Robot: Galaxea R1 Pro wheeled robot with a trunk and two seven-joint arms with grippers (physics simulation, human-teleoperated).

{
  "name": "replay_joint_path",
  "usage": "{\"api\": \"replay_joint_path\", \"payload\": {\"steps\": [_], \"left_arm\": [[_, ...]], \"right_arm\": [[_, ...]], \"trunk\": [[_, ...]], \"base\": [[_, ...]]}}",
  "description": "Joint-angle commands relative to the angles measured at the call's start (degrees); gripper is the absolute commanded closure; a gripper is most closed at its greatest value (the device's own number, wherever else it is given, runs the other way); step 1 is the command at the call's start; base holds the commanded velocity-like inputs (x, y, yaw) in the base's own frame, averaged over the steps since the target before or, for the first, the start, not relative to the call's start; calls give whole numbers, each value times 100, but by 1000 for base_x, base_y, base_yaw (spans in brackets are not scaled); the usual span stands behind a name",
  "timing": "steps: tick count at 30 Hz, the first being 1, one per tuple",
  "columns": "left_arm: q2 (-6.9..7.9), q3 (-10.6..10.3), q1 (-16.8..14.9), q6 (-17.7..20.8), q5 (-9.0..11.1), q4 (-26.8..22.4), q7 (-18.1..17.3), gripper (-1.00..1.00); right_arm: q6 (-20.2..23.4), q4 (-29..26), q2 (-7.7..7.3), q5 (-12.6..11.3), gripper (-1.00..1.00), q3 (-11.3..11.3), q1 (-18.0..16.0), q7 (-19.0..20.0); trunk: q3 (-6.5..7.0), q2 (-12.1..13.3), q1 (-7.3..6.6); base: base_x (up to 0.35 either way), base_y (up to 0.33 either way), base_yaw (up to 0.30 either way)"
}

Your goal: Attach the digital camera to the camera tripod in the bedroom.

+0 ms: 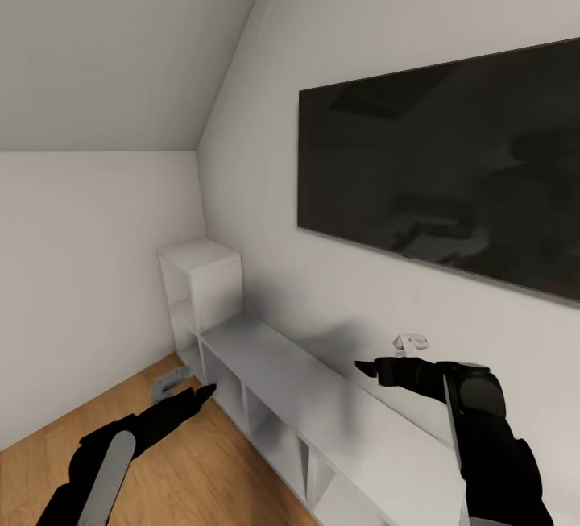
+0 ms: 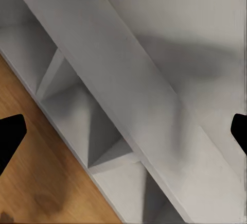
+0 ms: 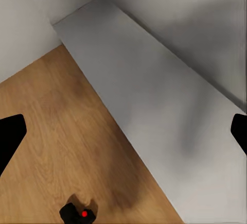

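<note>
Both tools hang with jaws spread wide and empty: the left tool [image 1: 201,391] over the wood floor [image 1: 185,470] beside the low white cube shelving [image 1: 322,397], the right tool [image 1: 364,367] above the shelving's top, under a dark wall screen [image 1: 443,163]. Each wrist view cuts the fingertips [image 3: 10,136] off at the frame edges. Low in the right wrist view, the digital camera [image 3: 78,214] sits on the floor, partly cropped, red dot showing. A small white part of the right tool, in front of the wall, is hard to make out.
</note>
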Motion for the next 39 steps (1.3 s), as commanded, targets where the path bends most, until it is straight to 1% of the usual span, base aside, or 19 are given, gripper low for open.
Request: {"api": "replay_joint_path", "payload": {"steps": [1,3,7,15,18,19,20,22,23,24,26,27,30,31,34,39], "left_arm": [[-12,4,-30,35,42,5,19,-100],[-28,4,-66,33,50,50,27,-100],[-50,-4,-117,-1,18,305,40,-100],[-78,-25,-129,-20,-13,381,71,-100],[-129,-21,-129,-30,-27,404,97,-100],[-278,-44,-130,-39,-163,443,746,-100],[-327,-74,-130,-40,-192,445,1033,-100],[-387,-143,-130,-41,-207,444,1330,-100],[-502,-310,-130,-41,-222,435,1727,-100],[-540,-376,-130,-43,-226,429,1840,-100],[-600,-518,-130,-46,-232,420,2026,-100],[-644,-663,-130,-47,-229,412,2158,-100],[-685,-843,-130,-49,-214,398,2274,-100],[-703,-924,-130,-49,-209,389,2318,-100],[-718,-995,-130,-50,-202,379,2352,-100],[-723,-1058,-130,-45,-193,353,2361,-100]], "right_arm": [[17,-3,0,54,-100,-35,-7,68],[16,0,-13,54,-100,-70,-7,81],[47,9,-25,66,-100,-126,-7,85],[72,14,-8,71,-100,-137,-9,81],[74,14,4,72,-100,-130,-9,83],[76,15,35,66,-100,-117,-4,85],[76,15,39,65,-100,-113,-3,85],[74,15,43,65,-100,-111,-6,85],[71,15,44,60,-100,-112,-4,85],[70,15,41,59,-100,-112,-4,85],[71,15,36,58,-100,-113,-5,85],[73,18,30,57,-100,-114,-4,85],[75,21,25,56,-100,-114,-4,89],[75,22,23,56,-100,-115,-3,89],[76,23,21,56,-100,-115,-4,91],[69,23,14,59,-100,-115,-3,93]], "trunk": [[-7,-4,0],[-7,-4,0],[-7,-4,0],[-7,-4,0],[-7,-4,0],[-7,-4,0],[-7,-4,0],[-7,-4,0],[-7,-4,0],[-7,-4,0],[-7,-4,0],[-7,-4,0],[-7,-4,0],[-25,-44,22],[-79,-164,88],[-169,-365,198]], "base": [[0,0,0],[0,0,0],[0,0,0],[0,0,0],[0,0,0],[0,0,0],[0,0,0],[0,0,0],[0,0,0],[0,0,0],[0,0,0],[0,0,0],[0,0,0],[0,0,0],[0,0,0],[0,0,0]]}}
